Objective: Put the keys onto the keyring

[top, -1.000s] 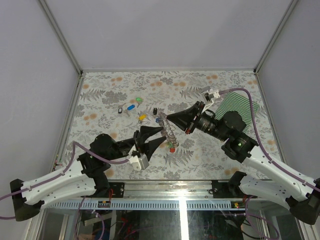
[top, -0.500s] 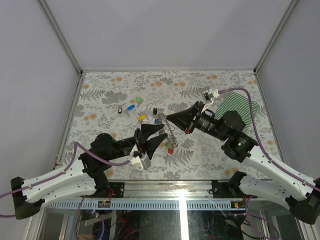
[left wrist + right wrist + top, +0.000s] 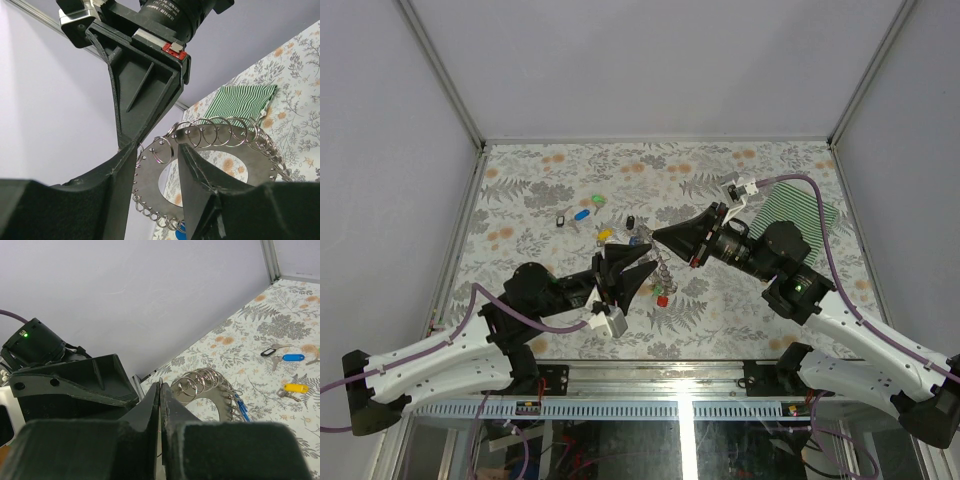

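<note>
Holding the keyring above the table at mid-frame in the top view, your right gripper is clenching the ring's rim with its jaws pressed together. Your left gripper is standing just beside the ring at its lower left, jaws parted, and nothing is showing between them. In the left wrist view its fingertips are framing one small split loop on the ring's edge.

A red key is showing just below the ring. I cannot tell whether it is hanging there or lying on the table. The yellow key, blue key, green key and black key are lying loose to the upper left of the ring.

By my reading, you are lining the left fingers up on a loop. To do it well:
- Be holding the right grip firm, so the ring is facing the left wrist camera.
- Be easing the left gripper in slowly and aiming at a single loop. The loops are crowding together, and a wide approach is likely to snag two of them.
- Be watching that the fingers are not pushing the ring sideways out of the right jaws.
</note>
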Action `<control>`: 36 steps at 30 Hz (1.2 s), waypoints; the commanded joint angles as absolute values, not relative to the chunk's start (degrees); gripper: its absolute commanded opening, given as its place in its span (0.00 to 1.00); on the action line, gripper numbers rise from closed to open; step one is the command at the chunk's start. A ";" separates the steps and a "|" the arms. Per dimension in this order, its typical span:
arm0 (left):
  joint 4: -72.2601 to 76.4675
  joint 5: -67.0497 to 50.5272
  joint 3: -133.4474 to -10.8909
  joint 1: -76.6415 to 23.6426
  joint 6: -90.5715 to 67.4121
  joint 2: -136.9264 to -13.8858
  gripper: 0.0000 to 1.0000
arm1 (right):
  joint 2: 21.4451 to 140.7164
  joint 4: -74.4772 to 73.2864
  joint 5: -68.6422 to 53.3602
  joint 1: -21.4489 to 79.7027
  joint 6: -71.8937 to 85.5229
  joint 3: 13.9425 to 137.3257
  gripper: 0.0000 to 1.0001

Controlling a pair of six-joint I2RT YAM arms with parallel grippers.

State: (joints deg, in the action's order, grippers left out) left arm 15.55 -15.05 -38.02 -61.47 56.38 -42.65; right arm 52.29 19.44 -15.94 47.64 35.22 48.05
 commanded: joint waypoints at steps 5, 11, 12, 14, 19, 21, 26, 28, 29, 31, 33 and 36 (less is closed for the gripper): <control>15.15 -13.33 -40.56 -61.87 58.06 -42.93 0.37 | 51.86 23.74 -16.15 47.98 36.13 52.21 0.00; 14.29 -12.61 -41.39 -61.87 58.18 -42.87 0.31 | 51.94 23.73 -16.17 47.99 36.04 52.24 0.00; 14.15 -12.31 -41.52 -61.83 58.11 -42.83 0.30 | 51.94 23.73 -16.24 47.99 36.05 52.21 0.00; 14.17 -11.94 -41.57 -61.81 58.11 -42.65 0.28 | 52.07 23.82 -16.41 47.96 36.12 52.21 0.00; 14.27 -11.18 -42.00 -61.84 57.27 -42.78 0.24 | 52.23 23.82 -16.59 47.94 36.04 52.25 0.00; 14.28 -11.22 -41.94 -61.86 57.08 -42.98 0.24 | 52.21 23.88 -16.57 47.97 36.04 52.25 0.00; 13.57 -11.49 -41.85 -61.83 56.79 -43.22 0.23 | 52.14 23.73 -16.71 47.94 36.12 52.20 0.00; 13.10 -11.49 -41.98 -61.81 56.60 -43.42 0.23 | 52.12 23.65 -16.70 47.94 36.07 52.08 0.00; 12.93 -11.49 -42.04 -61.81 56.47 -43.46 0.23 | 52.04 23.64 -16.78 47.98 36.04 52.11 0.00; 12.56 -11.45 -42.03 -61.86 56.22 -43.63 0.22 | 51.94 23.56 -16.72 47.99 36.08 52.12 0.00; 12.26 -11.43 -42.10 -61.87 55.87 -43.75 0.19 | 51.86 23.52 -16.70 47.93 36.06 52.08 0.00; 11.93 -11.16 -42.22 -61.87 55.27 -43.93 0.14 | 51.70 23.47 -16.79 47.96 36.04 52.00 0.00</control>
State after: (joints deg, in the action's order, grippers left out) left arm 12.08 -12.34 -40.38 -61.47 56.53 -43.83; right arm 52.29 18.55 -16.12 47.64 35.46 48.69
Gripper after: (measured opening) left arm 0.170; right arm 0.010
